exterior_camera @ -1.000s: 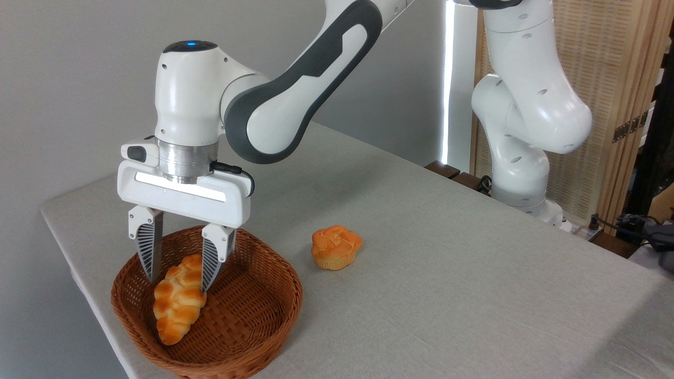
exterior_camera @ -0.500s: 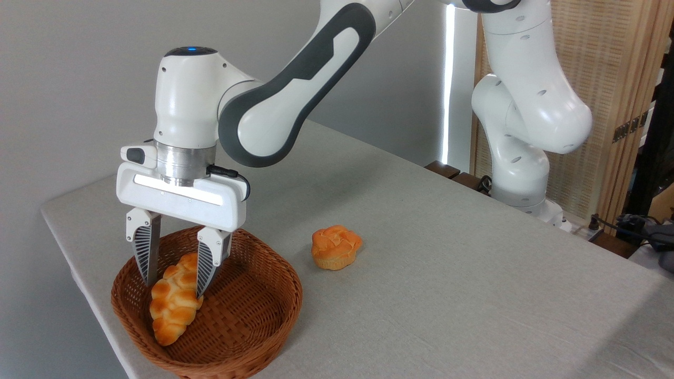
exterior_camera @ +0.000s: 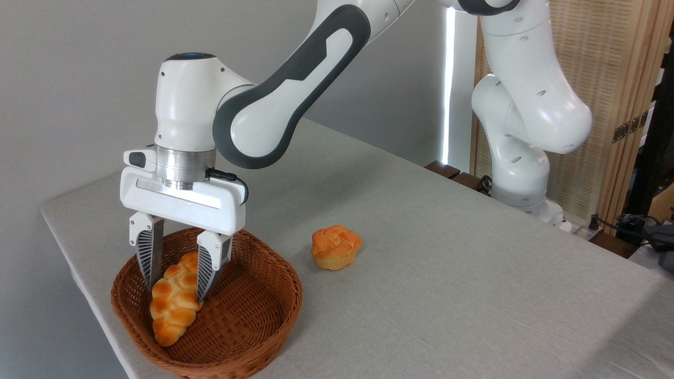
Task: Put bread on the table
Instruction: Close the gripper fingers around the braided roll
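The bread, a golden braided loaf, lies in the brown wicker basket at the table's near left corner. My gripper points down at a slight tilt into the basket. Its two ribbed fingers straddle the loaf's upper half, but they are wide open, so it is not shut on the bread. The loaf's lower end rests on the basket floor. The grey cloth table stretches away to the right.
A round orange bun sits on the cloth to the right of the basket. The arm's white base stands at the table's far right edge. The table's left edge runs close beside the basket.
The gripper has sunk a little lower into the basket and its fingers have stayed wide open around the loaf. The loaf has shifted slightly to the left.
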Tool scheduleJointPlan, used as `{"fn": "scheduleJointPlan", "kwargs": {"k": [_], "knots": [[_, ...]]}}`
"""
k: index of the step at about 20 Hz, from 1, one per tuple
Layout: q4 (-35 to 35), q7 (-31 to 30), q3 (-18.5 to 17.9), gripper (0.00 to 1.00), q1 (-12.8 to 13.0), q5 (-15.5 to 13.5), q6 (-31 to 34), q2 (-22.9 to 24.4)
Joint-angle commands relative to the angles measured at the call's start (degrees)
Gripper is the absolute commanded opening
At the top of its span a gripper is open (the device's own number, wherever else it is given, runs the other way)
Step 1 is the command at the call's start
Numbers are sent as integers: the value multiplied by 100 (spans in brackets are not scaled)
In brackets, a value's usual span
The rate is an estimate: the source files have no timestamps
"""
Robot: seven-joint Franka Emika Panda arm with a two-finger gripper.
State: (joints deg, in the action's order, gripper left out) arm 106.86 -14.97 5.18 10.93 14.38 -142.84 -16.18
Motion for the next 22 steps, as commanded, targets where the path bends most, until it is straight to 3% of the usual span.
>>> {"fn": "scheduleJointPlan", "kwargs": {"k": [1, 15, 22], "knots": [[-52, -77, -9, 58, -3, 153, -103, -61], [-52, -77, -17, 55, -21, 162, -86, 97], [-52, -77, -44, 47, -38, 162, -7, 150]]}}
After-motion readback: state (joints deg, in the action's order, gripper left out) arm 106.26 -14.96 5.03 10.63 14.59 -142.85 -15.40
